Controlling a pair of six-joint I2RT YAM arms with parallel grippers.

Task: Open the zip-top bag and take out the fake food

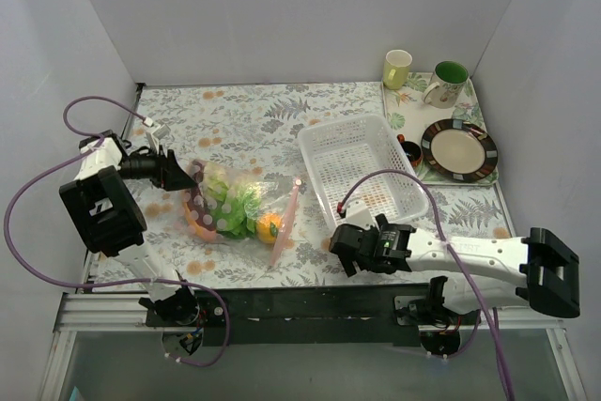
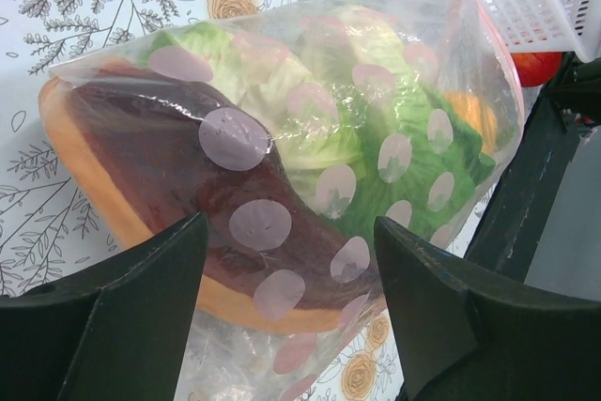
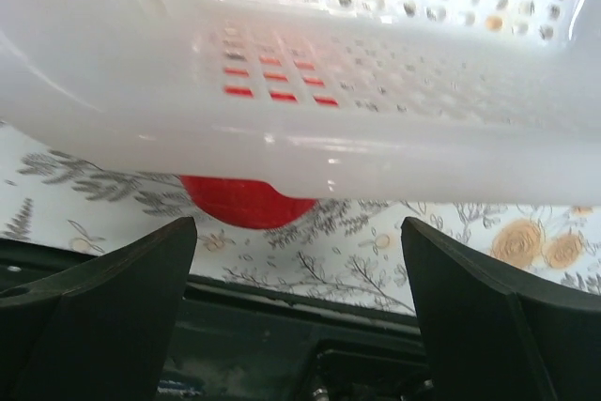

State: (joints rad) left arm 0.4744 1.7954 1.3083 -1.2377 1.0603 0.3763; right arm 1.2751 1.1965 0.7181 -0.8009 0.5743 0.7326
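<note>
The clear zip-top bag lies on the flowered table left of centre, its pink zip strip towards the right. Inside it are green lettuce, an orange fruit and a long brown-red sausage-like piece. My left gripper is open at the bag's left end; in the left wrist view its jaws stand wide on either side of the bag. My right gripper is open and empty by the basket's near corner. A red round piece lies on the table, partly hidden behind the basket.
A white perforated basket stands right of centre and fills the top of the right wrist view. A tray at the back right holds a yellow mug, a green-lined mug and a plate. White walls enclose the table.
</note>
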